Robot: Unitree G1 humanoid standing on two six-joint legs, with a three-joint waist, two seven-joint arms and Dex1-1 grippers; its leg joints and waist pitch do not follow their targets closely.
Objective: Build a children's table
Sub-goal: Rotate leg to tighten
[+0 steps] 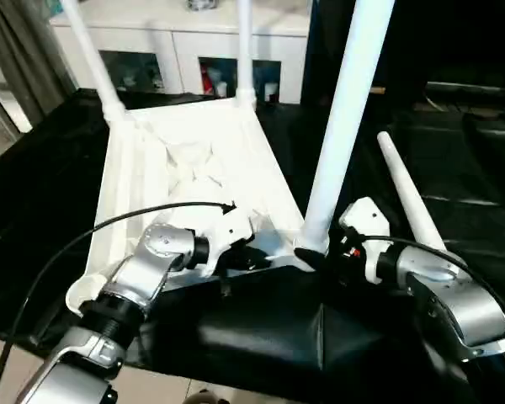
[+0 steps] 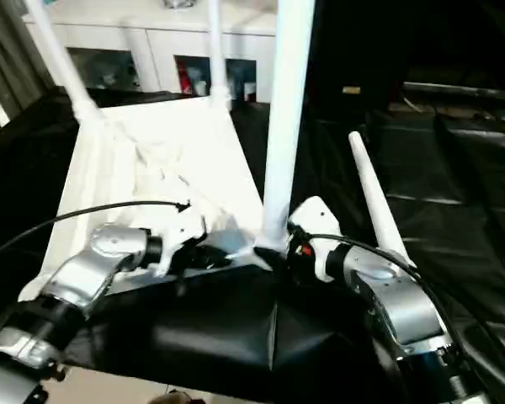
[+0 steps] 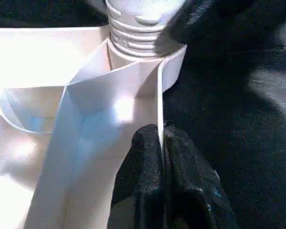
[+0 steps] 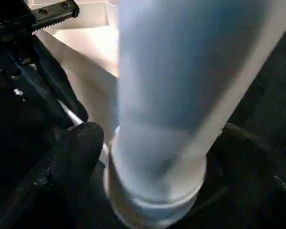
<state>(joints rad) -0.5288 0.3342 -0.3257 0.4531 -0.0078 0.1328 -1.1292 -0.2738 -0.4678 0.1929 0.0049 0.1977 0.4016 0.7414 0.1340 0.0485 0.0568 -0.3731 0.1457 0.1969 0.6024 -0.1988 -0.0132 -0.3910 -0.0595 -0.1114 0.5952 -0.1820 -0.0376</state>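
A counter [image 1: 261, 332] draped in black sheeting carries the work. The white table top [image 1: 194, 181] lies on it upside down, ribbed underside up, reaching from the near edge toward the far side. One loose white leg [image 1: 408, 198] lies on the black sheeting just beside it, on the right.

silver forearms [image 1: 130, 282], white wrists, black fingers [image 3: 150, 186], black cable [image 1: 59, 252]

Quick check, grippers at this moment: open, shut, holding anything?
Left gripper: shut, pinching the thin rim of the tabletop.
Right gripper: open, fingers on either side of the base of the upright leg; a grip cannot be told.
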